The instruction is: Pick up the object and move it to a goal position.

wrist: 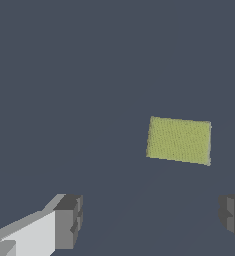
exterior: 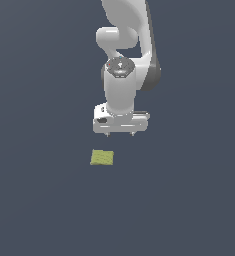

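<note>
Pad (exterior: 102,158), flat yellow-green square w/ faint grid texture, apart from tool (exterior: 120,134).

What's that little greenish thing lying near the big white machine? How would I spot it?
Find the white arm's gripper hanging over the dark grey floor. Just below it, toward the exterior view's left, lies a small flat yellow-green pad, untouched. It is the only coloured thing there, square and faintly gridded.

The small flat yellow-green square pad (exterior: 102,158) lay on the dark grey floor (exterior: 39,200), apart from the white arm's gripper (exterior: 120,134), which hung above it, offset toward the exterior view's right, its 2 fingers spread wide.
</note>
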`<action>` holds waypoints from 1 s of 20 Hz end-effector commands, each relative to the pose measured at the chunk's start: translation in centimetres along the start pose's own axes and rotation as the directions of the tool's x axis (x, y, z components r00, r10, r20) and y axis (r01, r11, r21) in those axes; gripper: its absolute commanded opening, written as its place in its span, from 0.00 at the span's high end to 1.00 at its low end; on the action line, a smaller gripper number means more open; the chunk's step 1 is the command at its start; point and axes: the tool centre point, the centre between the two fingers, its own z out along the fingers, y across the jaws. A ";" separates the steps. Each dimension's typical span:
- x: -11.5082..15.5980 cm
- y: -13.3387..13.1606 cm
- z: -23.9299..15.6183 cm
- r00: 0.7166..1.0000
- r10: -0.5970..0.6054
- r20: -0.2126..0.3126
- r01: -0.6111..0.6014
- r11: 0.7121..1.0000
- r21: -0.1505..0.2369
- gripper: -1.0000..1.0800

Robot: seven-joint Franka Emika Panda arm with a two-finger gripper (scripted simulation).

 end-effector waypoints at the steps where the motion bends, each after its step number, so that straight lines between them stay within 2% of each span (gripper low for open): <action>1: 0.0 0.0 0.0 1.000 0.000 0.000 0.000 1.000 0.000 0.04; 10: -0.3 0.0 -0.9 0.999 -0.044 0.007 0.044 0.999 -0.025 0.04; 20: -0.2 0.2 -0.7 0.997 -0.072 0.008 0.072 0.997 -0.026 0.04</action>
